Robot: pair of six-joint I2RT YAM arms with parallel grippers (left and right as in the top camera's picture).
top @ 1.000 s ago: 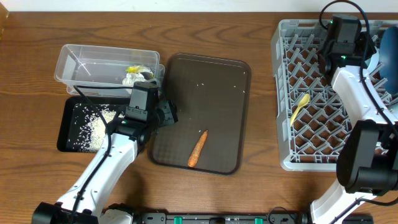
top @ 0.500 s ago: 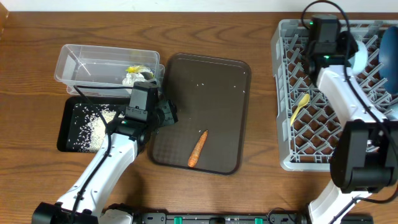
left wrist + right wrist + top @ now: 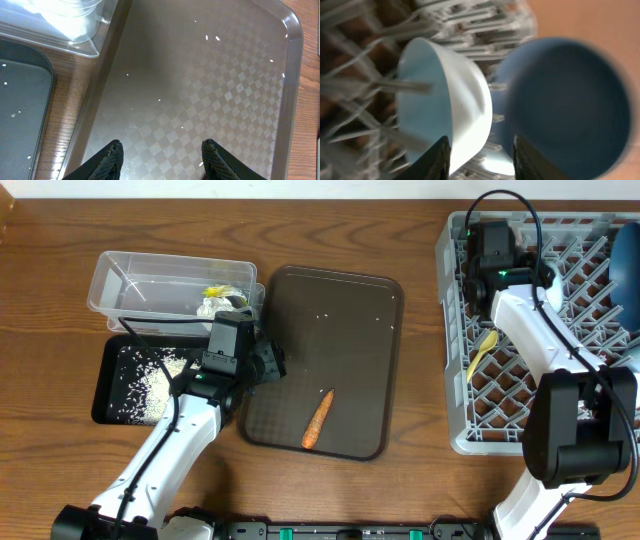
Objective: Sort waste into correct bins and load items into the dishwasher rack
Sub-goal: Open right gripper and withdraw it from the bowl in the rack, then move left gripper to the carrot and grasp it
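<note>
You are well past halfway. The wrappers lie in the clear tub, and the rice is heaped in the black tray just in front of it. In the dishwasher rack at the right end of the bench, the pale yellow spoon lies among the pegs near the left wall. The dark-blue bowl stands on edge at the far right corner; the white bowl is in your right gripper. You cannot make out the two small cups in any view, so check them before you count the rack as loaded.

The carrot piece also remains. It lies alone on the brown serving tray, toward the near edge. A few stray grains also dot the far end of that tray.

Your left gripper hangs over the tray's left side with its fingers spread and nothing between them. The carrot is near it but outside its wrist view. It looks like the natural arm for that pick.

Your right gripper is over the rack. Its fingers grasp the white bowl.
</note>
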